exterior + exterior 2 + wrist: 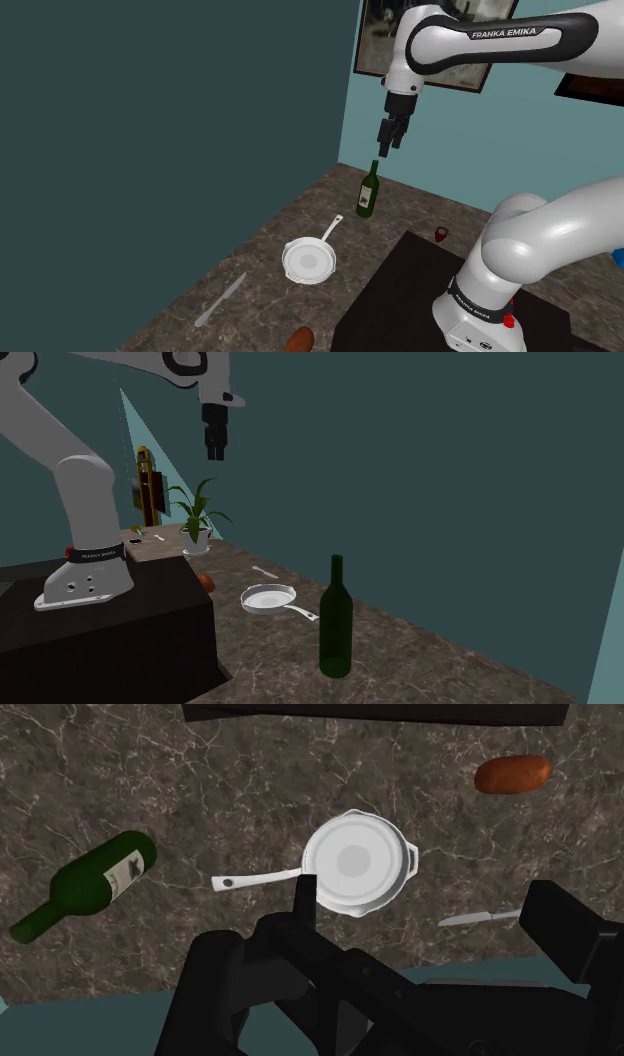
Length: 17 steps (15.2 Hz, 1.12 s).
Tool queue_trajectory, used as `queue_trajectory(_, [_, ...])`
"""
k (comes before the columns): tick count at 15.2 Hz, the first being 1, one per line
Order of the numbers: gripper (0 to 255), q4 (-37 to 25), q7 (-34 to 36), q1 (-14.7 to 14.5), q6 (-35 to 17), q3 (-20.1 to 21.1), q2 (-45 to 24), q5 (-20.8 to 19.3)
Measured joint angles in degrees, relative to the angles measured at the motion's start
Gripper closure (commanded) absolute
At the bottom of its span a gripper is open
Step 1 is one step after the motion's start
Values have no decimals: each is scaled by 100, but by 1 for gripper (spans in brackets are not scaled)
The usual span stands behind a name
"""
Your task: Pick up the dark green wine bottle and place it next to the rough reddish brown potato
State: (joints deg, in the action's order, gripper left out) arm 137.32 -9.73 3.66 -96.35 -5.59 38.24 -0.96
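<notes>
The dark green wine bottle [368, 190] [335, 617] [95, 879] stands upright on the marbled brown counter, its pale label visible. My black gripper [390, 140] [215, 447] [425, 894] hangs well above the counter, a little higher than the bottle's top in the shoulder view, open with nothing between its fingers. The reddish brown potato [300, 340] [205, 581] [512, 774] lies on the counter near the stand's corner, beyond the white pan from the bottle.
A white frying pan [310, 260] [268, 598] [358, 864] sits between bottle and potato. A silver knife [220, 300] [480, 917] lies past it. The dark stand [400, 290] borders the counter. A small red object [443, 234] rests by the stand; a potted plant [197, 517] stands farther off.
</notes>
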Motion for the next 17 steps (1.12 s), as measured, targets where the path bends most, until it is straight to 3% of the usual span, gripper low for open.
queue_trajectory(11, [0,-97,-1092,364,-1572,-996,-1508,-442])
queue_trajectory(17, [0,-544,-1698,467,-2248,-1459,-2547,-333])
